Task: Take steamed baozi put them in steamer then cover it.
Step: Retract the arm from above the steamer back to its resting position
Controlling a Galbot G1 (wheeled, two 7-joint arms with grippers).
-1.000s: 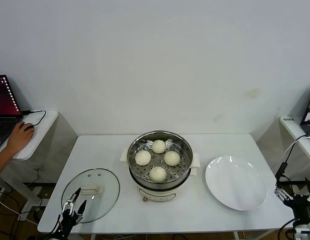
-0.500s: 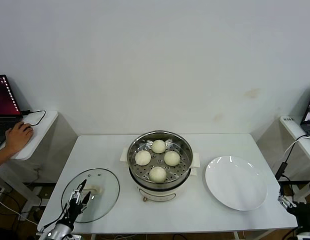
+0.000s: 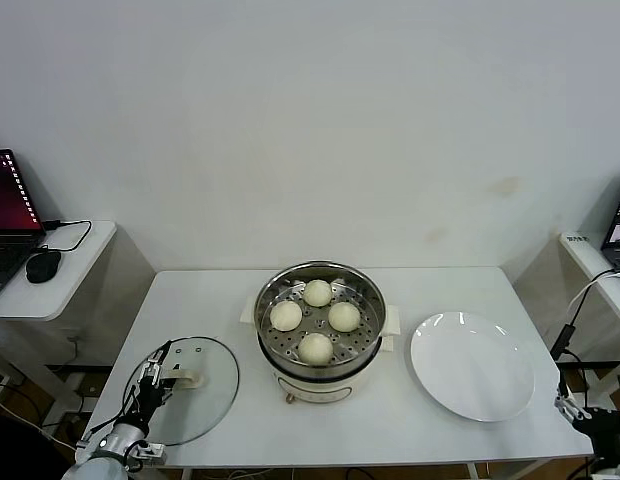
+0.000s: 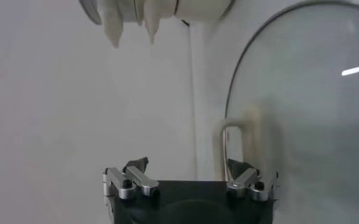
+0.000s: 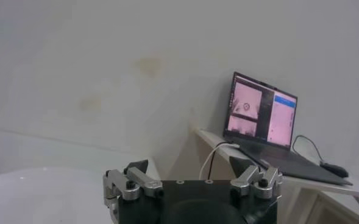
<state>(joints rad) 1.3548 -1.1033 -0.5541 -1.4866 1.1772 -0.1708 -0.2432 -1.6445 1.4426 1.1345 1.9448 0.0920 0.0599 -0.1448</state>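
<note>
Jaws: left gripper [image 3: 160, 376] open at cover [image 3: 195, 395] | steamer [image 3: 320, 330]: four steamed baozi [image 3: 316, 347] | right gripper [image 3: 588, 415] open, empty

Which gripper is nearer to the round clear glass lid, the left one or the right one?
Left. The left gripper is over the round clear glass lid, by its cream handle. The right gripper is far across, past the table's right front corner.

The head view looks down from above the table's [image 3: 430, 420] front edge. The left wrist view sits low over its front-left corner, sharing the cover [image 3: 205, 395] [image 4: 313, 109]. The right wrist view faces a laptop [image 5: 261, 112] beyond the right edge.
</note>
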